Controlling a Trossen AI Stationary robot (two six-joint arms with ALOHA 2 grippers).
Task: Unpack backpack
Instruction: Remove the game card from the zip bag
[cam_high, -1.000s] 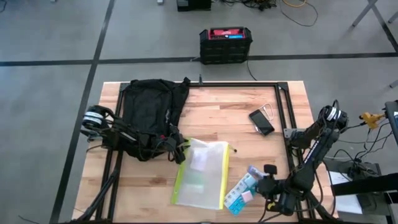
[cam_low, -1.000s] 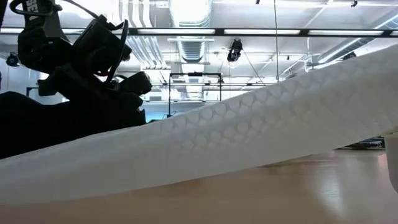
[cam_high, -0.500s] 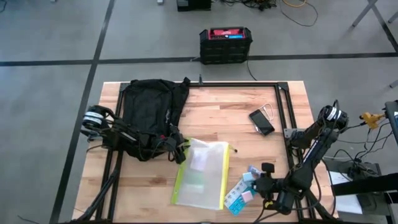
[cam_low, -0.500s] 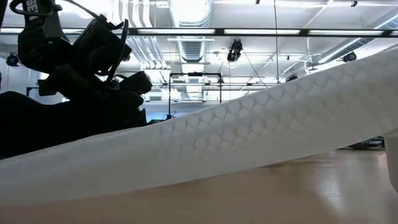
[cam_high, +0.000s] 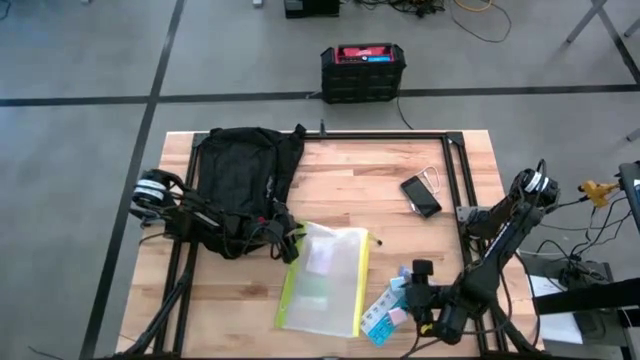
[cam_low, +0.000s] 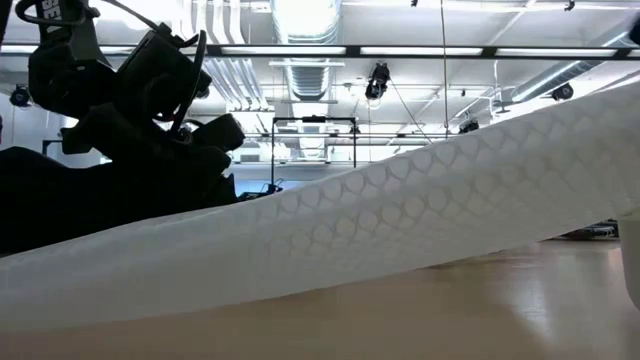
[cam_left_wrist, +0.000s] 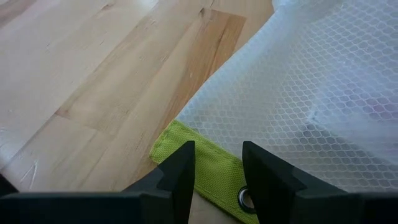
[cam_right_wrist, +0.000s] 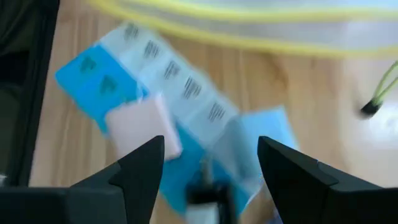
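**Right gripper over blue packs, left at pouch**

Backpack at table's 10 o'clock, flat. Pouch at 6. Phone at 2. Right gripper above blue packs at 5, fingers spread wide, holding nothing. Left gripper at pouch's green edge, fingers slightly apart, empty.

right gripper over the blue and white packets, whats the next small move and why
Probably a short descent straight down. The right gripper has its jaws spread wide above the blue and white packets, which lie flat on the table beside the mesh pouch, and nothing is between the jaws. Lowering would put them around a packet before any closing.
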